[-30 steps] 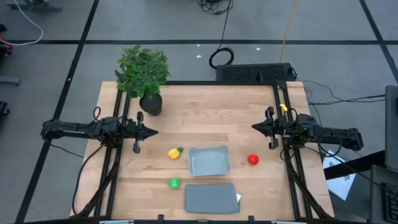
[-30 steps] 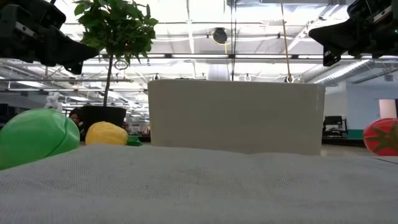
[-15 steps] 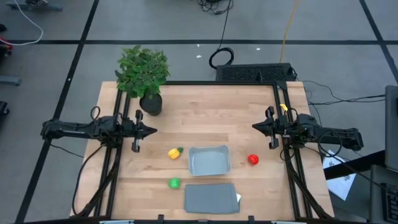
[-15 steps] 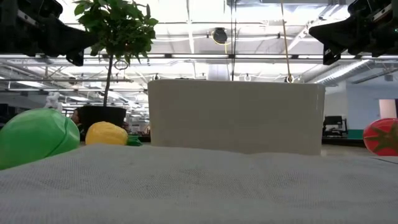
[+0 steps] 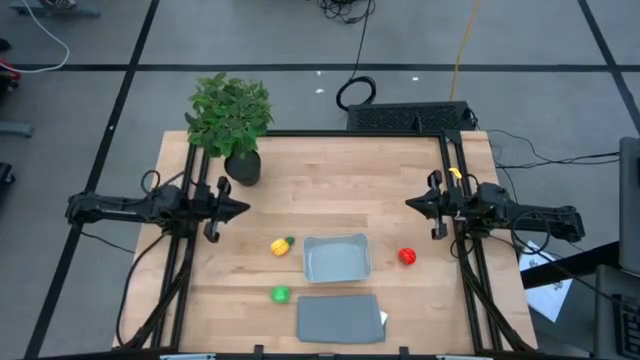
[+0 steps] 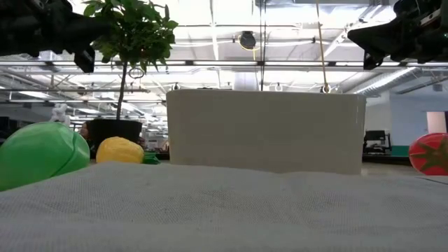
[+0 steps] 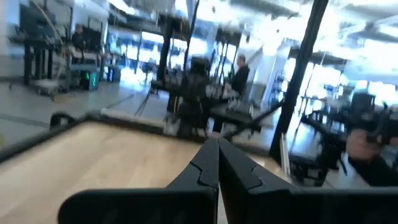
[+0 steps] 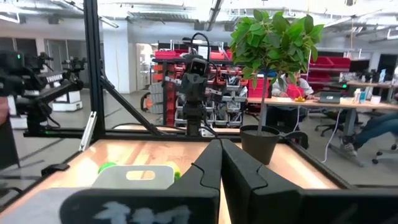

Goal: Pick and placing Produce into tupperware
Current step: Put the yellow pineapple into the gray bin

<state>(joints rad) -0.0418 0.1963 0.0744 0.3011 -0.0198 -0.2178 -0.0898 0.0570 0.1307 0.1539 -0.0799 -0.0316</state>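
The yellow piece with a green tip (image 5: 282,245) lies left of the grey-blue tupperware tray (image 5: 337,258). The round green piece (image 5: 280,294) sits nearer the near edge, and the round red piece (image 5: 407,257) lies right of the tray. The low view shows the green (image 6: 38,154), yellow (image 6: 119,150) and red (image 6: 430,154) pieces beside the tray wall (image 6: 266,131). My left gripper (image 5: 245,209) hovers shut over the table's left part, above and left of the yellow piece; its fingers (image 7: 217,144) are together. My right gripper (image 5: 408,204), shut (image 8: 220,143), hovers at the right, beyond the red piece.
A potted leafy plant (image 5: 232,115) stands at the far left corner of the table. A flat dark grey cloth (image 5: 340,318) lies at the near edge, in front of the tray. Bare wood spans the middle between the two grippers. People sit at desks in the room behind.
My left gripper has rolled about its wrist and risen a little. The right arm and all the pieces have stayed where they were.
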